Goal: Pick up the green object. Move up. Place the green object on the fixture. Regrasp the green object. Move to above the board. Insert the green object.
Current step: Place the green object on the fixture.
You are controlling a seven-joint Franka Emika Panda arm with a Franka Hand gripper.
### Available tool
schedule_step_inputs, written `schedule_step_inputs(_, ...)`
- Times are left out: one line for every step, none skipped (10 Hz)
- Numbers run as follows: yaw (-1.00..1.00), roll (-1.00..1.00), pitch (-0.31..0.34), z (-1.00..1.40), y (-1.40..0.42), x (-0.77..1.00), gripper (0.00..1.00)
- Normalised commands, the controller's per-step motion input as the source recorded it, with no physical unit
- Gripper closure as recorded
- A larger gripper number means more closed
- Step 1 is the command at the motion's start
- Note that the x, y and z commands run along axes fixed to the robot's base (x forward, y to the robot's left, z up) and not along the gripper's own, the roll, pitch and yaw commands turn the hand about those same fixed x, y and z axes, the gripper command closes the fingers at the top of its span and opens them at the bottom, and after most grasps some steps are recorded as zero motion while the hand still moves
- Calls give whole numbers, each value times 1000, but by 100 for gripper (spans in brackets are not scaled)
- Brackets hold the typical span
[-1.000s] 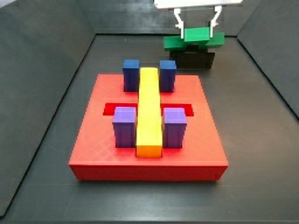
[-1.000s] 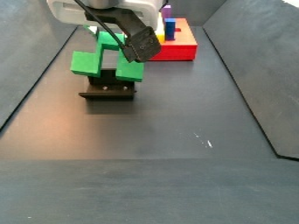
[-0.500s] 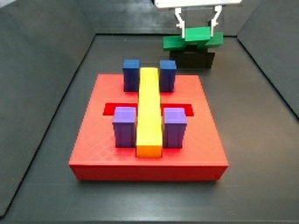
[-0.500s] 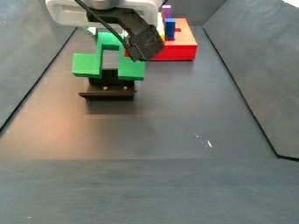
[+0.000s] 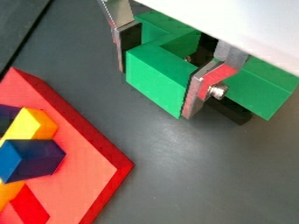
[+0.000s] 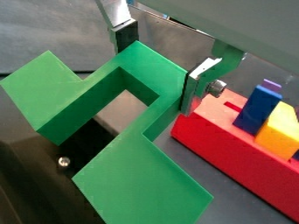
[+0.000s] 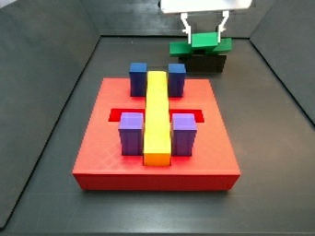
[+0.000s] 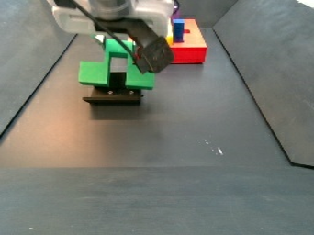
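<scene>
The green object (image 7: 204,42) is held just over the dark fixture (image 7: 204,63) at the far end of the floor; both also show in a side view, green object (image 8: 98,72) and fixture (image 8: 113,97). My gripper (image 7: 204,33) hangs over it, its fingers straddling one arm of the piece. In both wrist views the gripper (image 5: 160,87) (image 6: 152,79) has both fingers (image 5: 208,83) against the green object (image 5: 163,74), so it is closed on it. The red board (image 7: 154,177) lies nearer, with the yellow bar (image 7: 157,115).
Blue blocks (image 7: 139,72) and purple blocks (image 7: 131,129) stand upright on the board beside the yellow bar. The board's edge (image 6: 222,149) lies close beside the fixture. Dark sloping walls (image 7: 55,101) enclose the floor on both sides.
The green object has come down a little and is held lower over the fixture. The gripper has stayed above it and its fingers are clamped on the piece.
</scene>
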Motion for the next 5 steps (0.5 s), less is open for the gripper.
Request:
schedule_step_inputs(-217, -206, 6, -223, 106, 123, 100)
schedule_step_inputs(-200, -231, 43, -146, 117, 129, 100)
schedule_step_inputs(-171, -271, 100, 0, 214, 223, 100)
schedule_step_inputs(-86, -351, 189, 20, 311, 303, 100)
schedule_step_inputs(-49, -311, 174, 0, 203, 237, 100)
